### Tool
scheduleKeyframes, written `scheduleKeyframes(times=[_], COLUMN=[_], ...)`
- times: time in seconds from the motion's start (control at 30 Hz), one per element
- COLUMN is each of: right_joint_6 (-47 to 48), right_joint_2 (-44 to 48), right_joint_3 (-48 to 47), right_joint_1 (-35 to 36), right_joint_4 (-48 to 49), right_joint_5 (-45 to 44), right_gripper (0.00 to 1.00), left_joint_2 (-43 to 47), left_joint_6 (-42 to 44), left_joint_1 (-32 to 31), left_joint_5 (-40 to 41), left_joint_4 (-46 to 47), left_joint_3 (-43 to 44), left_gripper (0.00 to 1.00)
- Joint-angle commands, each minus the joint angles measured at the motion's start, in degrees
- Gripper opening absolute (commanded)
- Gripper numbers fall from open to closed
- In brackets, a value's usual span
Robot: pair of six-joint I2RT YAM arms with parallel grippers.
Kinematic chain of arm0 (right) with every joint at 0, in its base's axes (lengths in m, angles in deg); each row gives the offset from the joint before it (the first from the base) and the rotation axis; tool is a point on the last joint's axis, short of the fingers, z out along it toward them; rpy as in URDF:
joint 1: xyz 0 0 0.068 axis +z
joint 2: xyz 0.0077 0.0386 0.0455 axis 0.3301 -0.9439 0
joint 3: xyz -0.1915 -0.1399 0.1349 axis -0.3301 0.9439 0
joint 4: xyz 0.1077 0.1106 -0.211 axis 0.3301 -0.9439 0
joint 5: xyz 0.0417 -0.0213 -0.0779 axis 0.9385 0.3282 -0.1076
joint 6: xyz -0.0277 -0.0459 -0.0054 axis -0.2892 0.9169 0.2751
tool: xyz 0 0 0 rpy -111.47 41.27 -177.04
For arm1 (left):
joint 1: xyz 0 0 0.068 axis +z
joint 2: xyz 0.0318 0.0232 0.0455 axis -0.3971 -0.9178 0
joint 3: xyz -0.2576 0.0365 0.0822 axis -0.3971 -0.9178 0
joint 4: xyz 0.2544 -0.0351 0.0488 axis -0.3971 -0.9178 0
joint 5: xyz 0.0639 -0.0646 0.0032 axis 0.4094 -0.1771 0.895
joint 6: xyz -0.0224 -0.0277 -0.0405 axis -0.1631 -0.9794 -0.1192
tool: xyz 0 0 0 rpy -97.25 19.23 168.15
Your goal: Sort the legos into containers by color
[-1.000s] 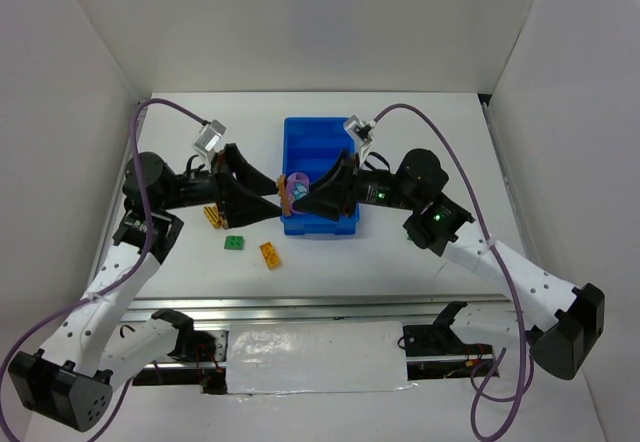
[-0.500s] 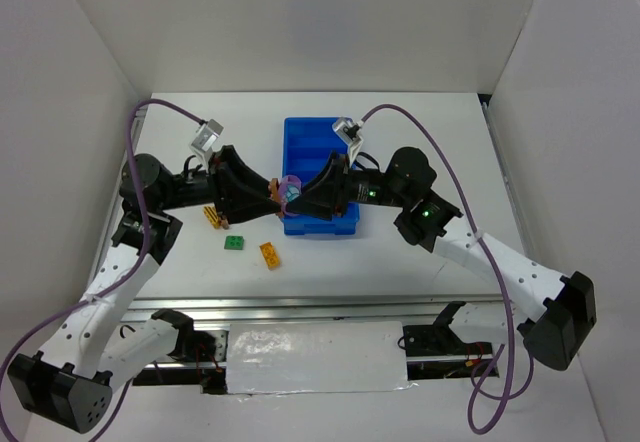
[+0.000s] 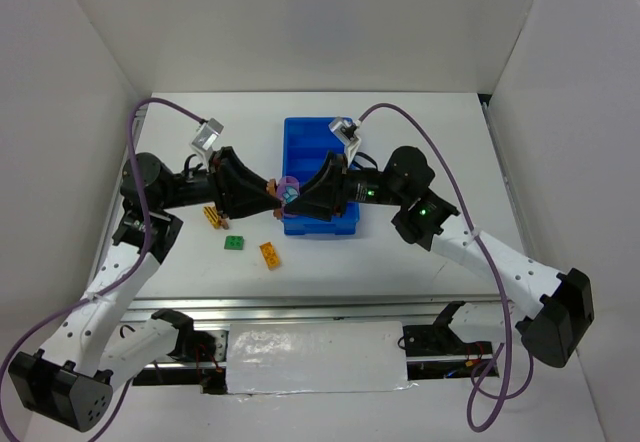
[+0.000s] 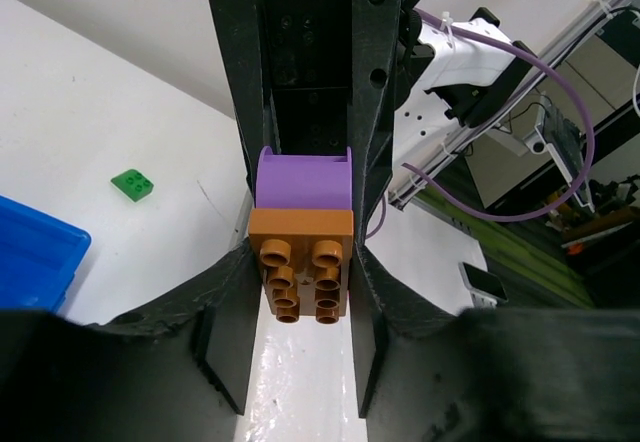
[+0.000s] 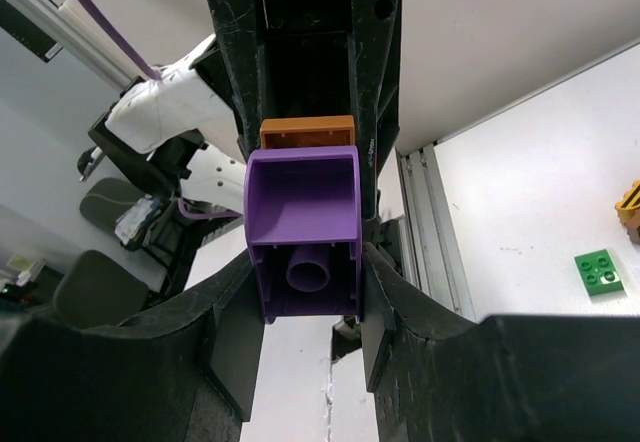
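Left arm (image 3: 118,287) and right arm (image 3: 500,265): white links with small holes, black joints and bases, purple cables (image 3: 175,109), green lights (image 3: 422,211) centre-right, clear wrist brackets (image 3: 207,137).

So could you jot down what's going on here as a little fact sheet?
Left gripper: shut on the brown brick
Right gripper: shut on the purple brick
Bricks: joined, held between both grippers beside the left wall of the blue tray
Loose on table: green brick, two orange-yellow bricks, left of the tray
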Motion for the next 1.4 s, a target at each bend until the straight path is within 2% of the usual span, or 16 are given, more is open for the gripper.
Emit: scheduleKeyframes(times=[0.0, 0.03, 0.07, 0.2, 0.37, 0.53, 0.6, 0.7, 0.73, 0.77, 0.9, 0.97, 1.0, 1.13, 1.23, 1.37], right_joint_6=[-0.3, -0.3, -0.2, 0.6, -5.6, -1.5, 0.6, 8.0, 10.0, 13.5, 18.5, 20.3, 21.0, 22.9, 23.6, 26.4], right_joint_2=[-0.9, -1.0, -0.9, 1.0, 1.9, 3.8, 4.6, 6.0, 6.2, 6.2, 5.4, 2.8, -0.6, -9.3, -14.1, -20.5], right_joint_3=[-2.2, -2.3, -2.2, -0.2, 4.3, 4.4, 4.4, 2.9, 2.3, 1.0, -1.1, -2.5, -4.8, -9.1, -10.5, -12.3], right_joint_1=[0.5, 0.5, 0.5, -1.4, -8.1, -9.6, -10.5, -12.0, -12.1, -12.4, -12.6, -12.5, -12.6, -11.9, -9.3, -6.2], right_joint_4=[2.0, 1.9, 1.8, 3.1, 11.6, 6.2, 4.5, -6.0, -12.8, -15.9, -28.0, -31.3, -36.0, -43.4, -45.3, -46.8], right_joint_5=[0.0, 0.0, -0.1, 1.0, 6.4, 6.1, 5.8, 0.4, -2.0, -6.4, -16.1, -22.2, -24.4, -32.9, -38.5, -41.8], right_gripper=[0.0, 0.0, 0.0, 0.0, 0.0, 0.0, 0.0, 0.0, 0.0, 0.0, 0.0, 0.0, 0.0, 0.0, 0.0, 0.0], left_joint_2=[0.4, 0.4, 0.3, 0.2, 1.6, 2.4, 2.6, 2.3, 2.3, 2.1, 1.6, 1.2, 1.0, 0.8, 1.5, 2.6], left_joint_6=[0.7, 1.1, 1.6, 4.9, 4.2, 6.1, 9.2, 16.0, 17.3, 18.5, 22.5, 23.0, 23.2, 23.7, 24.0, 25.5], left_joint_1=[-0.3, -0.3, -0.3, -0.3, -0.3, -0.3, -0.3, -0.3, -0.3, -0.2, -0.2, -0.1, -0.1, 0.0, 0.3, 0.4], left_joint_5=[-1.9, -1.6, -1.5, -2.2, -3.7, -3.7, -2.9, -1.0, 0.4, 1.2, 7.1, 11.8, 13.5, 25.1, 29.5, 30.9], left_joint_4=[2.9, 2.6, 2.0, -3.0, -0.7, -2.3, -6.2, -16.4, -18.5, -22.8, -29.2, -30.6, -31.3, -33.6, -35.1, -36.4], left_joint_3=[0.9, 1.0, 1.2, 3.3, 2.5, 2.8, 3.9, 7.1, 7.8, 9.0, 11.0, 10.9, 10.8, 9.9, 9.4, 9.1], left_gripper=[0.4, 0.09, 0.0, 0.0, 0.0, 0.0, 0.0, 0.0, 0.0, 0.0, 0.0, 0.0, 0.0, 0.0, 0.0, 0.0])
